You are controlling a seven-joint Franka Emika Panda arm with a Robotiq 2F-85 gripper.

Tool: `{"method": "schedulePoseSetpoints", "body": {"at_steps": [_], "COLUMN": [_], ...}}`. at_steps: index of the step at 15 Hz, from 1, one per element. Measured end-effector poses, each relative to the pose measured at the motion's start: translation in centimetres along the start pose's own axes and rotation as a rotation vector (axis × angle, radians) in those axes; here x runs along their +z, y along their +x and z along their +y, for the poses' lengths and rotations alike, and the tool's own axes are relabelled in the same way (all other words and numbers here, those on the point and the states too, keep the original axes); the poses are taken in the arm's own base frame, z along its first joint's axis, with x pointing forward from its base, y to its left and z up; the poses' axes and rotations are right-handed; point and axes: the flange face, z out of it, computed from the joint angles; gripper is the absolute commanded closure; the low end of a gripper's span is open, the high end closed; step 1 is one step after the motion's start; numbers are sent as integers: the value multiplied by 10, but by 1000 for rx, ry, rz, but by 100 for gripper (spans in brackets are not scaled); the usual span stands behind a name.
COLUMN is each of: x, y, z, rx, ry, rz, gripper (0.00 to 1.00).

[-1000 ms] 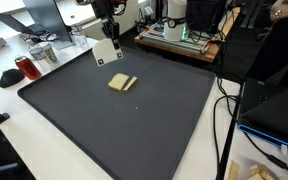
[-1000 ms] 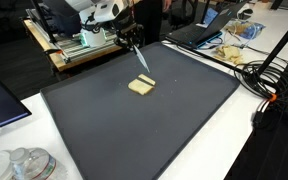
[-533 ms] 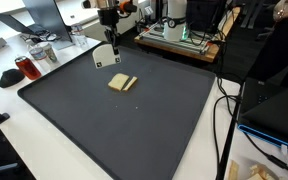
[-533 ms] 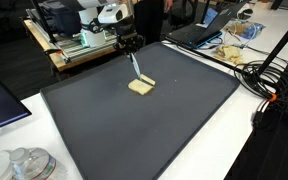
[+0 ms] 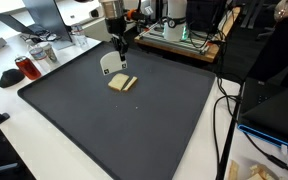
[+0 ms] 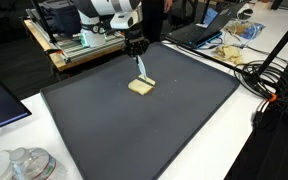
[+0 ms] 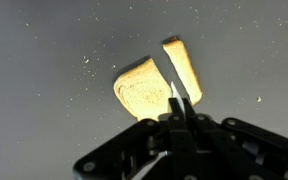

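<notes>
Here's the pincer (image 5: pixel 119 50), upper middle of the frame, clamped shut on a flat pale blade (image 5: pixel 111 64) that hangs straight down from it. In the wrist view the two fingers meet at the bottom centre, and the blade (image 7: pixel 174 97) shows edge-on as a thin bright line. My read is that the flat grip stops the blade from twisting.

Right beneath it, two pieces lie flat on the black mat (image 5: pixel 134 130). One is a larger squarish tan slice (image 7: pixel 142 90), and to its right is a narrow tan strip (image 7: pixel 184 68). A slim dark gap runs between them, and the blade's edge lines up with that gap. Whether the tip touches the mat I cannot tell. In an exterior view the blade (image 6: pixel 141 70) points down just above the tan pieces (image 6: pixel 139 87), slightly tilted.

The pair sits in the upper half of the mat, well clear of its edges, which probably gives the arm room on all sides. The mat covers most of the white counter (image 5: pixel 14 130), likely to protect it.
</notes>
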Motion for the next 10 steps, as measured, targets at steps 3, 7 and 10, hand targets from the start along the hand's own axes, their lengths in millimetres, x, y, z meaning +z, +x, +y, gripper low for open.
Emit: {"method": "schedulePoseSetpoints", "body": {"at_steps": [3,7,10], "x": [5,21,35], "y": [2,4,4], "z": [3,16,22], "rx": [0,34,52], "ry": [-8,-56,-89], "rz": [9,11,3], "gripper": [99,99,99]}}
